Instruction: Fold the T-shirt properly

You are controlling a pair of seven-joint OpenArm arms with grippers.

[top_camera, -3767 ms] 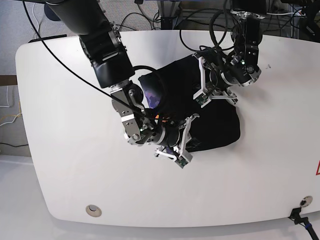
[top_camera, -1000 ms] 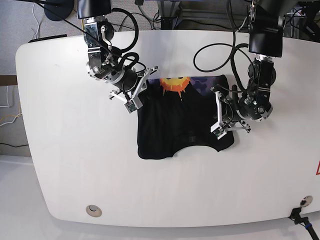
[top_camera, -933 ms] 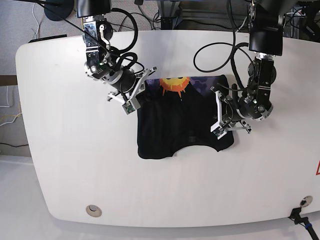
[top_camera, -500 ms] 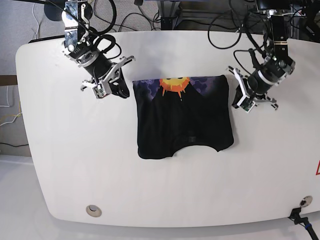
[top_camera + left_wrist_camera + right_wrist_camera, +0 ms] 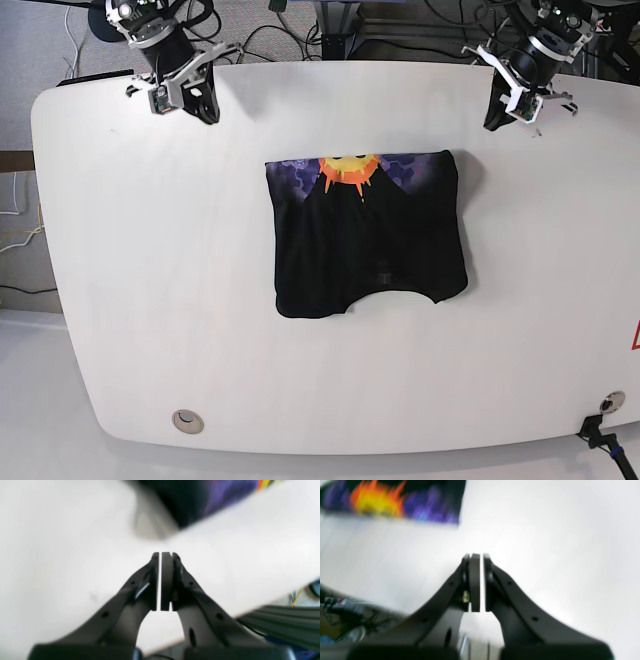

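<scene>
Base view: folded black T-shirt (image 5: pixel 365 235)

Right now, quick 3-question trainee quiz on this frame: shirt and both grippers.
1. True or false: the left gripper is shut on the T-shirt.
2. Multiple choice. Where on the folded T-shirt does the sun print show in the base view? A) along the far edge, B) along the near edge, C) nowhere.
3. Fill in: the right gripper hangs over the ___, clear of the cloth.

Key
1. False. Its jaws are shut on nothing, and it sits near the far table edge, away from the shirt.
2. A.
3. Table.
</scene>
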